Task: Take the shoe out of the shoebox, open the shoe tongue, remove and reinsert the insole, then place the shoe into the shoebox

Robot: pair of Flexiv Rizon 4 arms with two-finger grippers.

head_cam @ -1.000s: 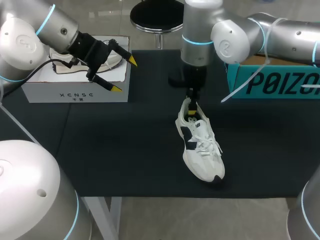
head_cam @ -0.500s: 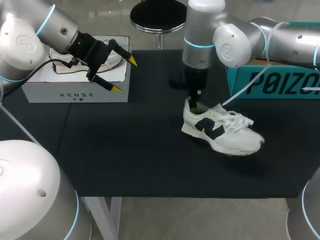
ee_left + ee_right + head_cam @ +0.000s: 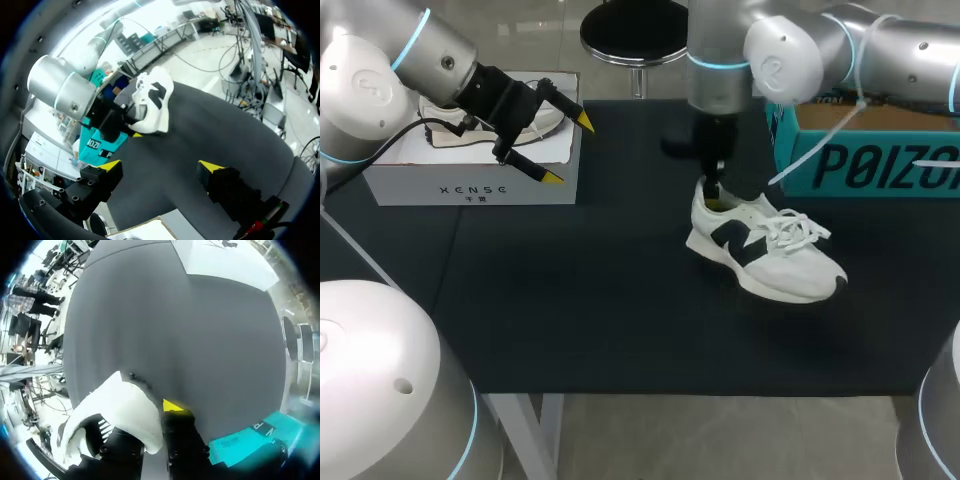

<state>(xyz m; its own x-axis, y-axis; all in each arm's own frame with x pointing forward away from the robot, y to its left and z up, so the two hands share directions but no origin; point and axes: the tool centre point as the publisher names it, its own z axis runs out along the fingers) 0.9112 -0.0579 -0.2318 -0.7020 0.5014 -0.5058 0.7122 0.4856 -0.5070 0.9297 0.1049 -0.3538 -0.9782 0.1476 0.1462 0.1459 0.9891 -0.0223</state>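
Observation:
A white sneaker with a dark side logo (image 3: 765, 250) is held just above the black mat, heel toward the back, toe pointing right and forward. My right gripper (image 3: 713, 195) comes straight down onto its heel and is shut on the heel collar. In the right wrist view the white heel (image 3: 125, 410) sits between the fingers, one yellow tip (image 3: 172, 405) showing outside it. My left gripper (image 3: 568, 150) hovers open and empty by the white shoebox (image 3: 470, 180). From the left wrist view, that gripper (image 3: 160, 166) faces the distant sneaker (image 3: 152, 102).
The white shoebox at the back left holds another pale shoe (image 3: 490, 125). A teal shoebox (image 3: 880, 165) stands at the back right, close behind the sneaker. The mat's front edge (image 3: 650, 392) runs near the table edge.
The sneaker has swung around its heel, its toe going from the front to the right. My right gripper closed on the heel and shifted slightly back. The left arm has not moved.

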